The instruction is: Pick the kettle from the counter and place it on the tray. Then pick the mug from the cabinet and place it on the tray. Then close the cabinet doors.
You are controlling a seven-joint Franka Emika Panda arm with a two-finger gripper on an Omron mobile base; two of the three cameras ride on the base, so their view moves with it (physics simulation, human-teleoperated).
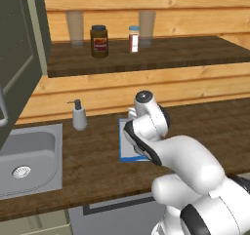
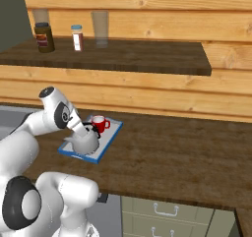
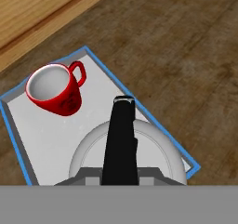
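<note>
**Left base view.** The tray (image 1: 126,151) lies on the counter (image 1: 88,151) at frame centre, largely masked by the arm. One of the cabinet doors (image 1: 17,58) stands open along the left edge of the frame, above the sink (image 1: 29,161). A soap bottle (image 1: 78,116) stands between the sink and the tray.

**Right base view.** The gripper (image 2: 84,128) is down on top of the kettle (image 2: 87,143), which sits on the near end of the tray, left of frame centre. The mug (image 2: 100,124) stands upright on the same tray just behind the kettle, apart from it.

**Hand view.** The kettle's black handle runs up from the bottom centre of the frame, directly in line with the hand, with the dome showing on either side. The jaws stand narrow about this handle and appear to be gripping it. The mug is at upper left, its handle toward the frame's right. The blue rim of the tray encloses both items.

**Step in hand.** Both items rest on the tray, so the placing steps are judged complete apart from letting go of the kettle.

**Next move.** Open the jaws and lift straight up clear of the handle, without nudging the mug. Then move toward the open door at the left and push it shut.
</note>
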